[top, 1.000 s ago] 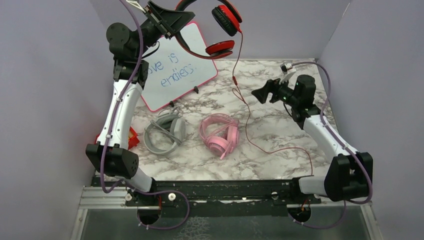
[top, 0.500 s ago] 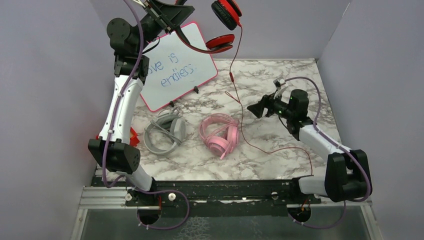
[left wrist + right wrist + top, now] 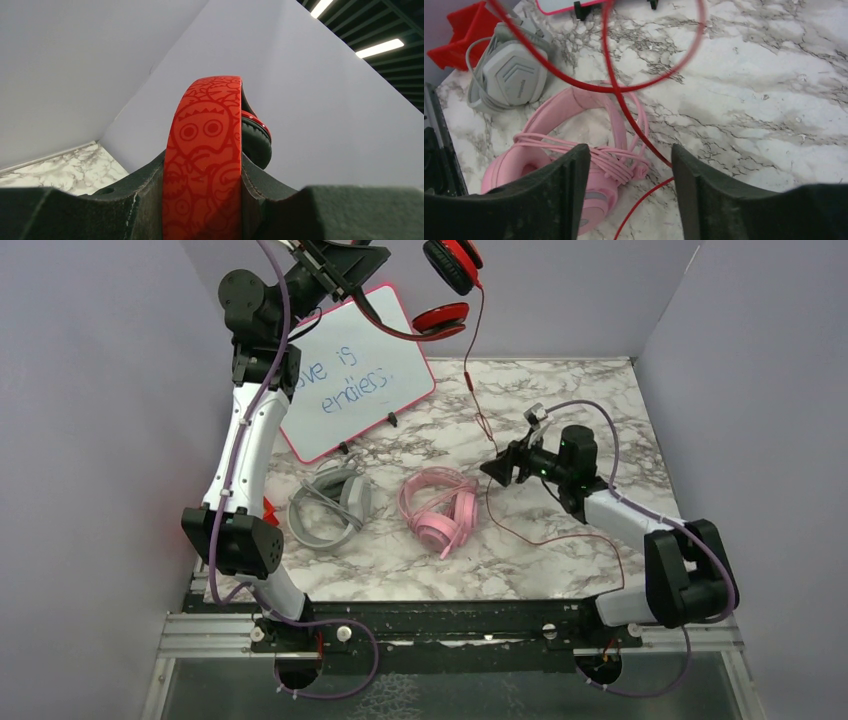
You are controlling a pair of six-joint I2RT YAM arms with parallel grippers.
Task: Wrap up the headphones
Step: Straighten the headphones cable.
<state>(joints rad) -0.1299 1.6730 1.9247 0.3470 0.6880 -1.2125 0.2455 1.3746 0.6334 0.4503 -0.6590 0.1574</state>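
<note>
Three wired over-ear headphones: one grey-white padded pair (image 3: 328, 505) and one pink padded pair (image 3: 440, 508) in front of the one pink-framed whiteboard (image 3: 350, 375), one red-and-black pair (image 3: 450, 280) above it. One red plastic piece (image 3: 466, 30).

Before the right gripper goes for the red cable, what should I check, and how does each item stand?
1. Hold: left gripper shut on red headphones at the band: ok.
2. Jaws: right gripper open: ok.
3. Aim: red cable runs between its jaws in the wrist view: ok.
4. Height: gripper level with the cable: cannot tell.
5. Clearance: cable apart from pink headphones: cannot tell; they overlap in the wrist view.
</note>
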